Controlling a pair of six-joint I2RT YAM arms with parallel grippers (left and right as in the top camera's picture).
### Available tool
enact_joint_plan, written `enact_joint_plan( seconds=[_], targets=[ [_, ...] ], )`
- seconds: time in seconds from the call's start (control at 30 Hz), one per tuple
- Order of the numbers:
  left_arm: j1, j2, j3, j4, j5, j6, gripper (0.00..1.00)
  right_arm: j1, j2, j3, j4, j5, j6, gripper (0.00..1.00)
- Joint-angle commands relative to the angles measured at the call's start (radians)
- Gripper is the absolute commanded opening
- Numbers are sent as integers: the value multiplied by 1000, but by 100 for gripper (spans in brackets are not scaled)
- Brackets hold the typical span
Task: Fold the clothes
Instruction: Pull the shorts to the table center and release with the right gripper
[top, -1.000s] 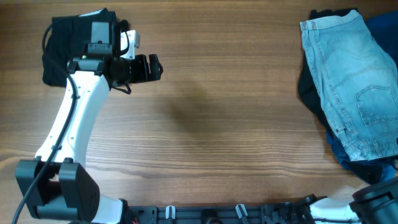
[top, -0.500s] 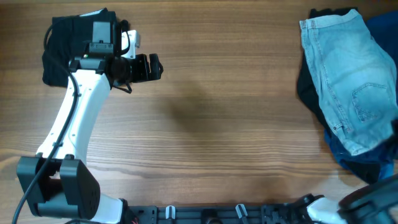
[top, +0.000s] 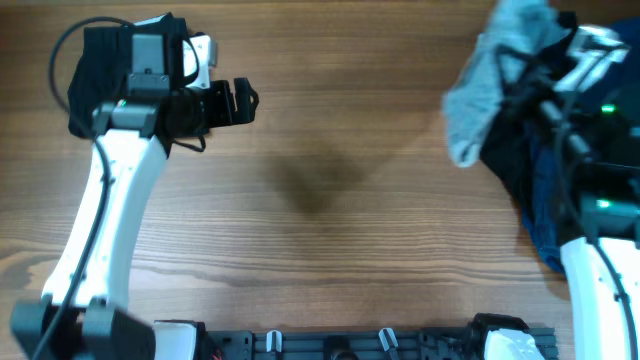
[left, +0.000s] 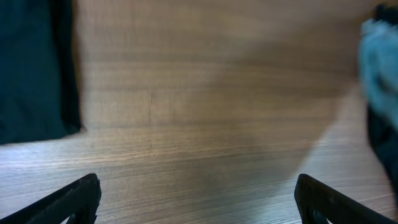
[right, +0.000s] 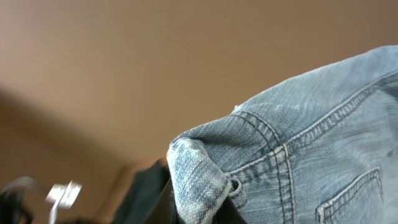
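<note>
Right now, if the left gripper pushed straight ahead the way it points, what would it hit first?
The left gripper, jaws open, points right across the wooden table. The way looks free until the lifted faded light-blue denim shorts. Height is unclear, so it might pass beneath them.

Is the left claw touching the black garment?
Apart. In the left wrist view, a strip of bare table lies between the open left claw and the black garment.
</note>
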Motion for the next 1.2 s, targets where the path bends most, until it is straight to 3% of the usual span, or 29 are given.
enact_joint_plan(
  seconds=[0.0, 0.37, 0.5, 0.6, 0.73, 0.77, 0.8, 0.87, 0.9, 1.03, 1.17],
  targets=[
    [-3, -103, 24, 6, -6, -2, 100, 143, -18, 40, 22, 73, 51, 4],
    [-3, -195, 24, -42, 2, -2, 96, 333, -12, 40, -129, 137, -21, 4],
    [-3, -242, 24, -20, 2, -2, 99, 433, -11, 62, -217, 164, -146, 4],
    [-3, -276, 24, -22, 2, -2, 100, 550, -3, 128, -389, 342, -298, 4],
    [-3, -278, 24, -24, 2, -2, 100, 614, 42, 129, -442, 418, -357, 5],
    [-3, -278, 24, -24, 2, -2, 100, 620, 62, 129, -437, 418, -376, 13],
    [-3, -278, 24, -24, 2, -2, 100, 622, 85, 129, -429, 418, -397, 43],
    [-3, -276, 24, -24, 2, -2, 100, 621, 140, 129, -418, 425, -436, 87],
    [-3, -273, 23, -24, 2, -2, 100, 615, 176, 131, -418, 435, -438, 97],
    [-3, -271, 23, -45, 2, -2, 100, 573, 216, 146, -438, 413, -415, 99],
    [-3, -271, 23, -56, 2, -2, 100, 523, 212, 185, -572, 368, -400, 99]
  ],
)
